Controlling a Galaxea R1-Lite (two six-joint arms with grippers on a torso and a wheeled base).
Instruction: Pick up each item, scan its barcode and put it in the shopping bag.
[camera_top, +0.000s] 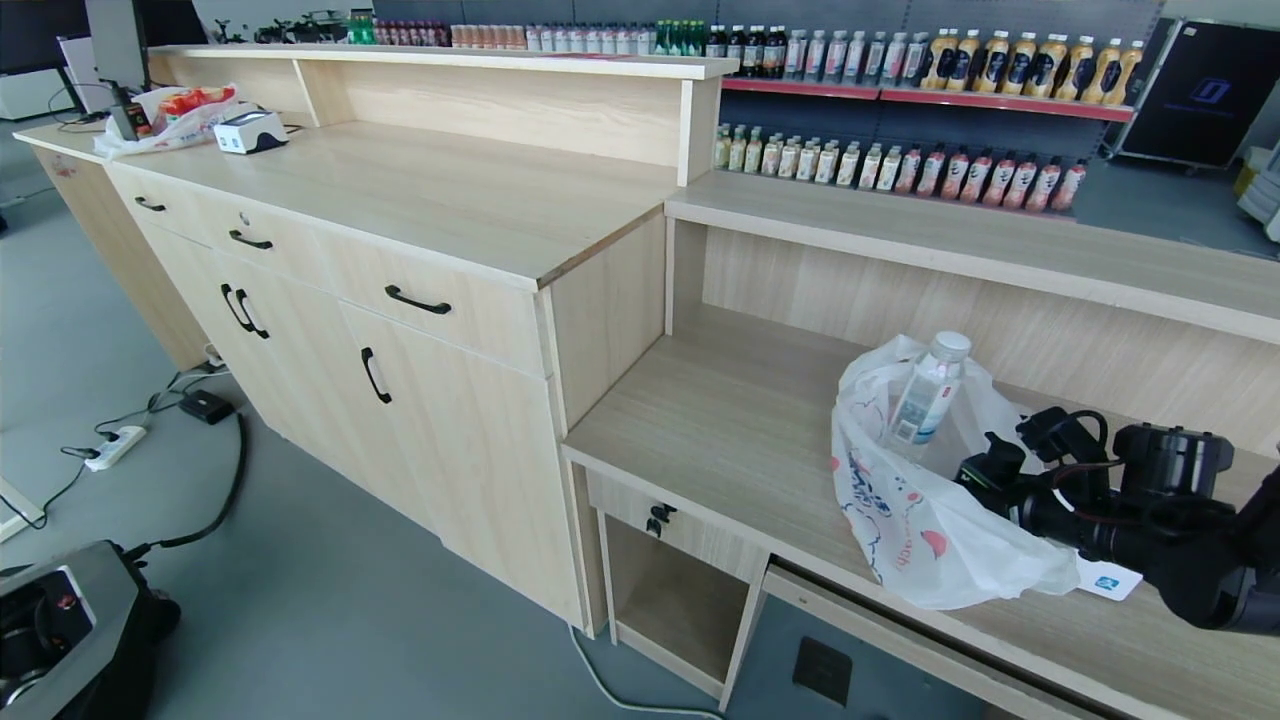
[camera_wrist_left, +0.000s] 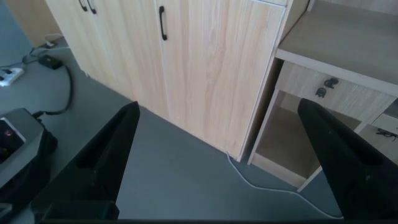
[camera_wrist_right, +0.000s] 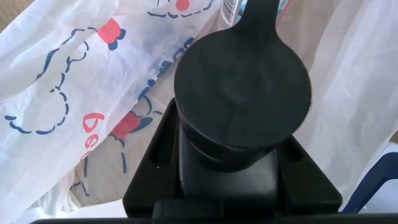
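A white plastic shopping bag (camera_top: 920, 530) with red and blue print lies open on the low wooden counter (camera_top: 740, 420). A clear bottle (camera_top: 925, 395) with a white cap stands inside it. My right gripper (camera_top: 1000, 480) is at the bag's open mouth, shut on a black pump bottle (camera_wrist_right: 242, 87) whose round head hides the fingers. Below the pump bottle spreads the printed bag (camera_wrist_right: 74, 81), and the clear bottle's label (camera_wrist_right: 231, 9) peeks past the pump bottle. My left gripper (camera_wrist_left: 217, 109) hangs open over the grey floor beside the cabinet, with nothing between its fingers.
A white card (camera_top: 1108, 578) lies on the counter under my right arm. The tall counter (camera_top: 450, 190) holds another filled bag (camera_top: 170, 115) and a small white box (camera_top: 250, 130) at its far end. Drink shelves (camera_top: 900, 160) stand behind. Cables and a power strip (camera_top: 115, 445) lie on the floor.
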